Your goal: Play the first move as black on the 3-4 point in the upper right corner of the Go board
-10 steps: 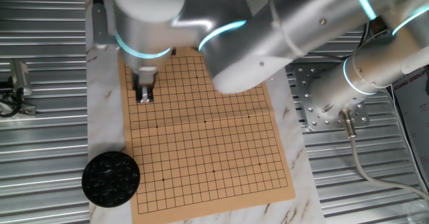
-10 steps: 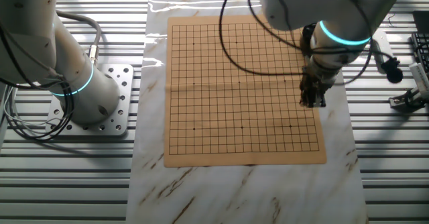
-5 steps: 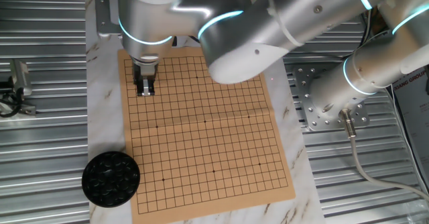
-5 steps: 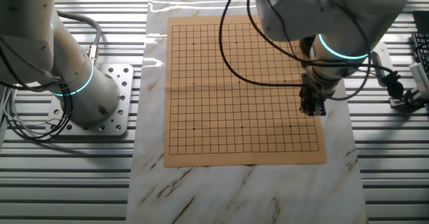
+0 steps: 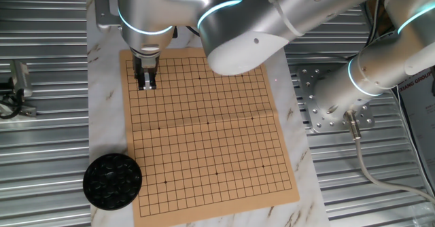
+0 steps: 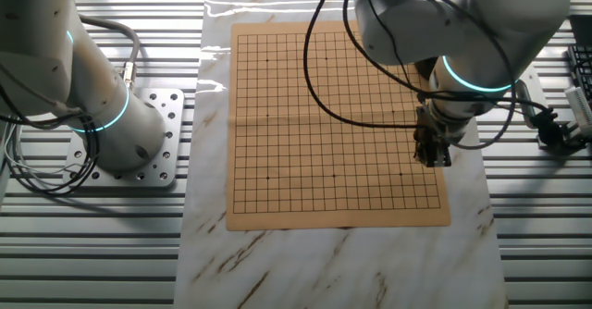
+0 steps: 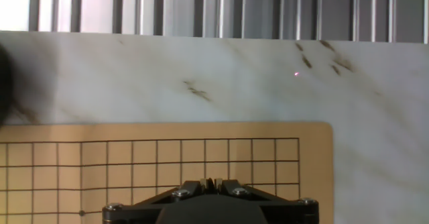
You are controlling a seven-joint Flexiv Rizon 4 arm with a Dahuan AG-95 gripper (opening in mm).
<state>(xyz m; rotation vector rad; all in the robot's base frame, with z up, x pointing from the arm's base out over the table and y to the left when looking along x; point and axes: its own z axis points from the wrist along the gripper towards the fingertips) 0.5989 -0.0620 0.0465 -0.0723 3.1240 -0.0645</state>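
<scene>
Marble top w/ 1 Go board [image 5: 204, 128], 1 bowl [image 5: 112, 180] of black stones, gripper [image 5: 147, 86] narrow; grip unclear.

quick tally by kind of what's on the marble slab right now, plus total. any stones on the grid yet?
Go board: 1
Round black bowl with black stones in it: 1
Stones on the grid: 0 visible
Total: 2 things on the marble slab. The tool sits over the board's corner region; whether it holds a stone cannot be told.
</scene>
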